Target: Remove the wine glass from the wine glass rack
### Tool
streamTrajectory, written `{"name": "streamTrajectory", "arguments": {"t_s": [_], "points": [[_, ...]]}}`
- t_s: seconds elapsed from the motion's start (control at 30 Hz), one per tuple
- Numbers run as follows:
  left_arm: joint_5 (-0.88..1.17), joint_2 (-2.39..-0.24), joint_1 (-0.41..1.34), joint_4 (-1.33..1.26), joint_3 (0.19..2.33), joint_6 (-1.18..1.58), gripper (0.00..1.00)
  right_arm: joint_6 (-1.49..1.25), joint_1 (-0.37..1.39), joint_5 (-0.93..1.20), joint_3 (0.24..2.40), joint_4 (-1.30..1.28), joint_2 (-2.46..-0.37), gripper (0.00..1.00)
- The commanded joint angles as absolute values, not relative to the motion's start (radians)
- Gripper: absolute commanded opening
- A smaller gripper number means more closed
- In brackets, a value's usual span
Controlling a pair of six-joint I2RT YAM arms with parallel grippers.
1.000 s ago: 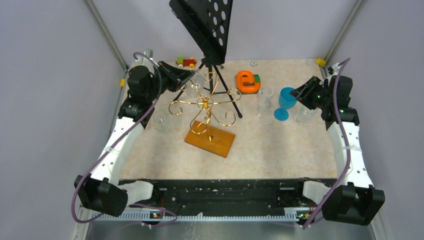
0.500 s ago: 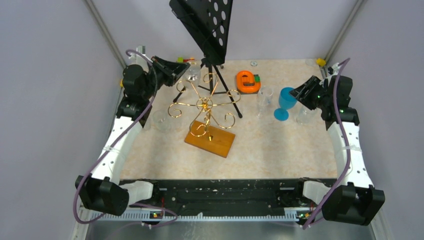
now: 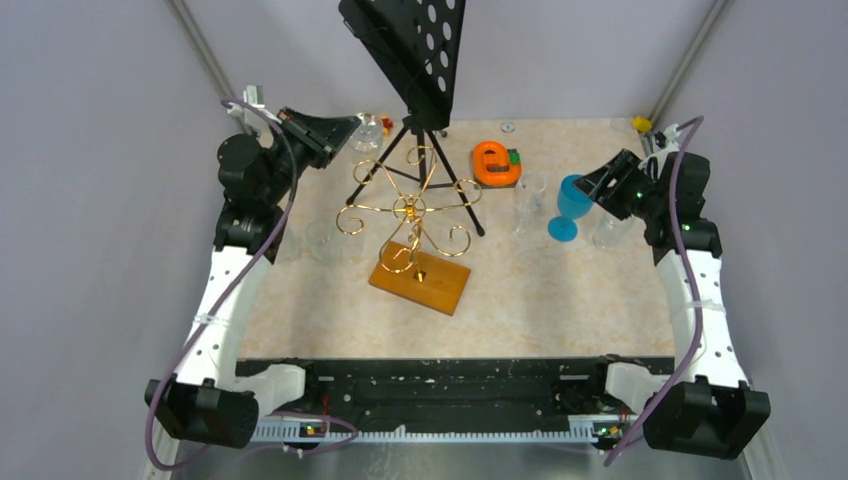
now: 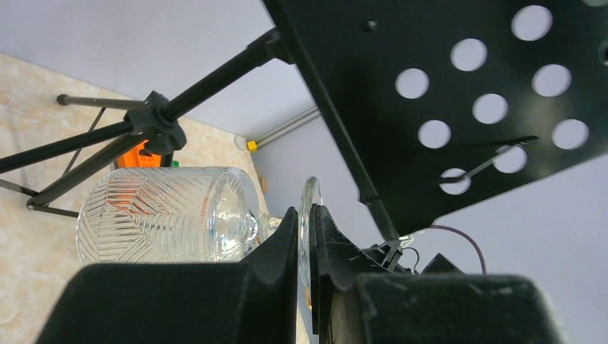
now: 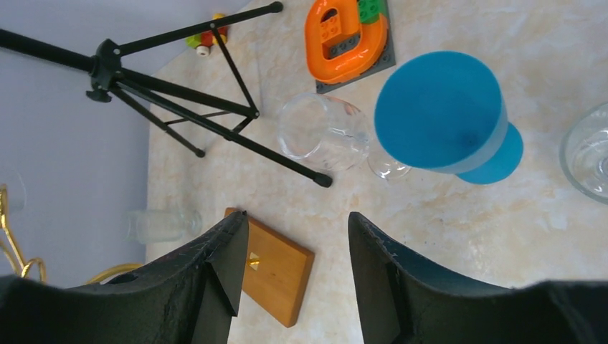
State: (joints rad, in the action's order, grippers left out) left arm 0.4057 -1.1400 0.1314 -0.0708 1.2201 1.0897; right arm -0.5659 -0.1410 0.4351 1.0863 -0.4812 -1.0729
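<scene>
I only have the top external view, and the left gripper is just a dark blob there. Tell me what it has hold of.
Observer: In the left wrist view, the left gripper is shut on the wine glass, pinching its flat foot. The bowl sticks out sideways.
Operator: Now report the right gripper.
Observer: Its wrist view shows the right gripper open with nothing between its jaws. The blue goblet stands beyond it, untouched.
Operator: Describe the held glass's bowl.
Observer: It is clear, with cut zigzag lines around it.
</scene>
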Motion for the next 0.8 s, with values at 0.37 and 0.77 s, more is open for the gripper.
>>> {"name": "streamTrajectory", "arguments": {"t_s": [0.37, 0.77], "points": [[0.490, -0.919, 0.129, -0.068, 1.312, 1.132, 0.00, -0.810, -0.092, 0.807, 0.946, 0.016, -0.925, 0.66], [0.615, -0.864, 0.129, -0.279, 1.268, 1.396, 0.00, -0.962, 0.453, 0.594, 0.930, 0.544, -0.927, 0.75]]}}
